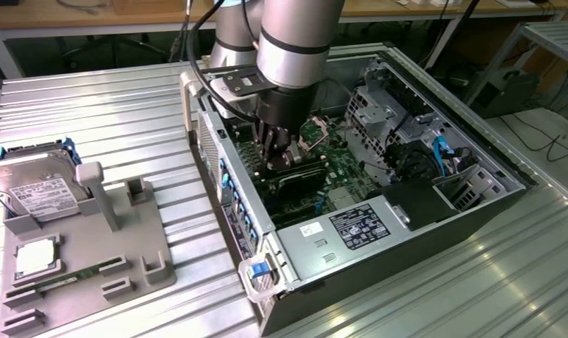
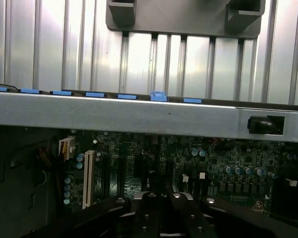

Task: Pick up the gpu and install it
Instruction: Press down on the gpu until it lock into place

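The ribbed metal desk [image 1: 106, 105] carries an open desktop computer case [image 1: 491, 190] lying on its side, with its green motherboard [image 1: 336, 151] facing up. The Universal Robots arm [image 1: 298, 35] reaches straight down into the case, and its gripper [image 1: 276, 151] is low over the board near the rear wall of the case. The gpu [image 1: 308, 184] lies inside the case as a dark, flat rectangular card standing over the motherboard just below the jaws, running toward the silver power supply [image 1: 359, 229] with its white labels. The jaws appear drawn close together at the card's upper edge, but whether they actually grip it I cannot tell. In the wrist view the dark jaw mechanism [image 2: 161, 213] sits close together above the motherboard [image 2: 218, 163], with a white expansion slot [image 2: 88, 178] to one side and the case's grey rear wall [image 2: 139, 115] lined with blue clips [image 2: 159, 96] beyond. On the exterior view's left a grey parts fixture [image 1: 87, 260] rests on the desk, well apart from the case. It holds a silver hard drive [image 1: 41, 190] with a white label, a square processor chip [image 1: 39, 257], and a slim green RAM stick [image 1: 63, 278]. A blue latch [image 1: 258, 269] sits at the near corner of the case.
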`<state>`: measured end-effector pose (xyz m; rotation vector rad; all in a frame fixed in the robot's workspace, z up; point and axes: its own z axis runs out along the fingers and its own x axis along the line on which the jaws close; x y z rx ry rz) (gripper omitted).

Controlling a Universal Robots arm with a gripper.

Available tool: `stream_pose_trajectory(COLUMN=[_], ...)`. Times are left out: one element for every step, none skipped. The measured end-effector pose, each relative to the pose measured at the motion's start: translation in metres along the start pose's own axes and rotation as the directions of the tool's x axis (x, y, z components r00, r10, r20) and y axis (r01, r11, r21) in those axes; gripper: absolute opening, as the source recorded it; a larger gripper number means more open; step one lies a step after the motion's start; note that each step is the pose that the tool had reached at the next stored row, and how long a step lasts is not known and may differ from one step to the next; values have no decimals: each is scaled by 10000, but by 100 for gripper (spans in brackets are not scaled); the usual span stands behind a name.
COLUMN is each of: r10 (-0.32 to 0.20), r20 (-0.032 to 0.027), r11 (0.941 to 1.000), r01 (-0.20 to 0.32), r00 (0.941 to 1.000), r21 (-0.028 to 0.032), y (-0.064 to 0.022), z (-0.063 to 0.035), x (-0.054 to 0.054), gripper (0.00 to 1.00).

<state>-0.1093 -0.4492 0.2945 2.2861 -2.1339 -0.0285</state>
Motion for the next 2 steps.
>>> stream_pose_trajectory(r10=[0, 0], r20=[0, 1], r11=[10000, 10000], r01=[0, 0], r00=[10000, 10000], r21=[0, 0], y=[0, 0], z=[0, 0], x=[0, 0], gripper=[11, 11])
